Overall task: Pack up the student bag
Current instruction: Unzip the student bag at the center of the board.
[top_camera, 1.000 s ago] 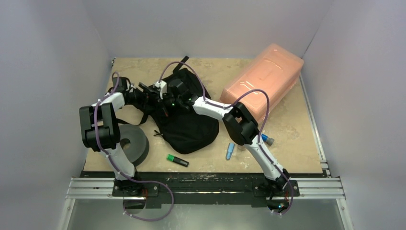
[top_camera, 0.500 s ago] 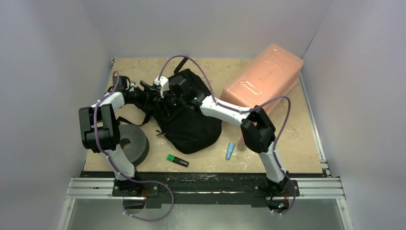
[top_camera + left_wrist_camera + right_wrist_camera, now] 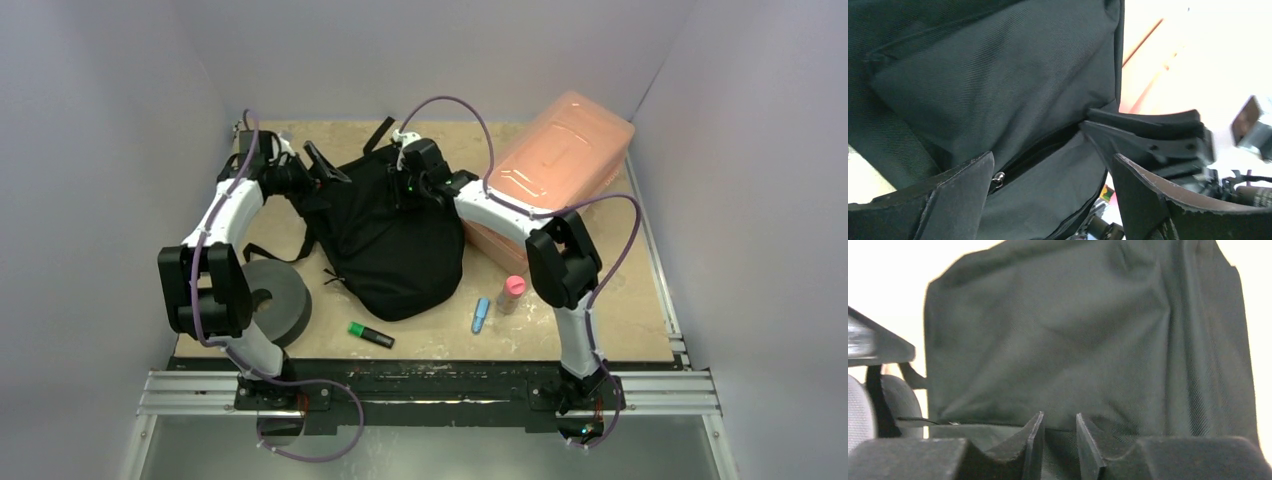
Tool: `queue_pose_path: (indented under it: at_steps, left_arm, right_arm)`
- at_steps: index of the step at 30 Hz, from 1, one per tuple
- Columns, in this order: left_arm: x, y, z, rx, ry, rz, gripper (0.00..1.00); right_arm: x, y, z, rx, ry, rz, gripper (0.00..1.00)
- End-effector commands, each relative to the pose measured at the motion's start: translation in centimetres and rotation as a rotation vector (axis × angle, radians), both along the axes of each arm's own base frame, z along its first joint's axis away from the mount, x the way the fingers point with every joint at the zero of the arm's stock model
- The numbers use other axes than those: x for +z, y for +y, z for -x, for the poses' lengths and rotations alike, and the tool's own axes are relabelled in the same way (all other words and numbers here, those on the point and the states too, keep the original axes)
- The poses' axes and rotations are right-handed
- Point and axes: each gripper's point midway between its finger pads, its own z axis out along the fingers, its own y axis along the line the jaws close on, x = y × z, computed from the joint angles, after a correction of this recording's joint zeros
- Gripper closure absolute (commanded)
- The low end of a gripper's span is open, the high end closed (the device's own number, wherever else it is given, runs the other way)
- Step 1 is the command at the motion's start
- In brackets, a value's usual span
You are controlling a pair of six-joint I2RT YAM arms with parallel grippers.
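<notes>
A large black student bag (image 3: 395, 250) lies slumped on the bench (image 3: 620, 300), a little left of centre, with its upper part reaching toward the far edge and a strap trailing off toward the left edge. The left gripper (image 3: 1053, 157) hovers at the bag's far left side with its fingers (image 3: 948, 195) spread wide. Between them the wrist view shows dark fabric and a zipper pull (image 3: 998, 176) on a partly open seam. The right gripper (image 3: 1059, 416) is at the bag's far right side. Its jaws stand only a narrow gap apart, with bag fabric showing in that gap, and I cannot tell whether they pinch it. A translucent pink box (image 3: 560, 150) sits in the far right corner, just beside the bag. A dark grey foam ring (image 3: 285, 305) lies flat near the left edge, close to the near side. Along the near edge lie a green highlighter (image 3: 370, 335) in front of the bag, and to its right a pale blue marker (image 3: 481, 315). Just beside the marker is a small pink-capped item (image 3: 512, 292).
</notes>
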Motion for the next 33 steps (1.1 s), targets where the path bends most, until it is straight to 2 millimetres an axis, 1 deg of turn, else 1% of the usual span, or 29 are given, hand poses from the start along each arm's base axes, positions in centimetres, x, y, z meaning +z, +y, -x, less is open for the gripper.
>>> queue_pose_path:
  at_steps: [1,3,4,7,8,11,12,15,16,17,18,19,20,22,23,24,25,27,28,30,31,33]
  left_arm:
    - [1.8,-0.8,0.5,-0.084,-0.092,-0.16,0.13]
    - [1.9,-1.3,0.6,-0.117,-0.101,-0.217,0.13]
    - [1.9,-2.0,0.8,-0.145,-0.106,-0.247,0.13]
    - [1.9,-3.4,1.1,-0.217,-0.122,-0.332,0.14]
    - [1.7,-3.9,1.2,-0.243,-0.122,-0.363,0.15]
    - [0.9,-5.1,1.8,-0.327,-0.12,-0.488,0.19]
    - [0.5,-5.8,2.1,-0.362,-0.125,-0.542,0.2]
    - [-0.2,-7.0,2.5,-0.449,-0.15,-0.698,0.2]
    - [-0.6,-7.6,2.5,-0.482,-0.162,-0.732,0.2]
    - [-1.1,-8.2,2.8,-0.519,-0.155,-0.751,0.2]
    - [-1.5,-8.7,3.0,-0.551,-0.137,-0.769,0.23]
    - [-2.0,-8.9,3.3,-0.576,-0.11,-0.787,0.26]
    - [-2.5,-9.0,3.4,-0.592,-0.085,-0.808,0.29]
    - [-3.5,-9.3,3.7,-0.622,-0.044,-0.812,0.36]
    - [-3.9,-9.4,3.5,-0.624,-0.036,-0.817,0.38]
    - [-4.2,-9.5,3.5,-0.625,-0.027,-0.819,0.38]
    - [-4.4,-9.8,3.5,-0.634,-0.022,-0.81,0.35]
    - [-4.9,-10.3,3.2,-0.646,-0.008,-0.821,0.25]
    - [-5.1,-10.1,2.8,-0.639,0.001,-0.858,0.24]
    - [-6.1,-9.9,2.7,-0.651,0.038,-0.879,0.24]
    - [-6.9,-10.0,2.6,-0.654,0.053,-0.879,0.26]
    - [-7.6,-9.9,2.3,-0.644,0.062,-0.891,0.3]
  right_arm:
    - [-2.5,-0.4,2.6,-0.034,0.034,0.055,0.71]
    - [-2.8,-0.8,4.0,-0.024,0.025,0.012,0.75]
    - [-2.8,-1.2,4.7,-0.027,0.017,-0.007,0.76]
    - [-2.5,-2.2,5.8,-0.034,-0.047,-0.032,0.75]
    - [-2.3,-2.5,5.7,-0.039,-0.076,-0.032,0.74]
    - [-2.7,-3.0,5.5,-0.036,-0.118,-0.003,0.74]
    - [-3.1,-3.0,5.6,-0.024,-0.13,0.005,0.74]
    - [-4.7,-3.2,5.5,-0.014,-0.146,0.023,0.75]
    - [-5.2,-3.1,5.6,-0.008,-0.145,0.021,0.78]
    - [-5.7,-2.9,5.8,0.002,-0.133,0.012,0.83]
    - [-6.1,-2.9,5.9,0.0,-0.122,0.004,0.89]
    - [-6.2,-2.9,6.0,-0.005,-0.115,-0.007,0.97]
    - [-6.3,-3.0,6.1,-0.015,-0.107,-0.022,1.0]
    - [-6.3,-3.2,6.5,-0.027,-0.098,-0.065,1.0]
    - [-6.4,-3.1,6.8,-0.017,-0.092,-0.087,1.0]
    - [-6.6,-3.0,7.0,-0.013,-0.087,-0.1,1.0]
    - [-7.0,-3.0,7.1,-0.009,-0.078,-0.102,1.0]
    - [-7.7,-2.9,7.2,-0.004,-0.06,-0.102,1.0]
    - [-7.9,-2.9,7.3,-0.002,-0.054,-0.106,1.0]
    - [-7.8,-2.9,7.4,0.002,-0.05,-0.123,1.0]
    - [-7.7,-2.9,7.5,0.003,-0.052,-0.126,1.0]
    - [-7.6,-2.9,7.6,0.003,-0.052,-0.129,1.0]
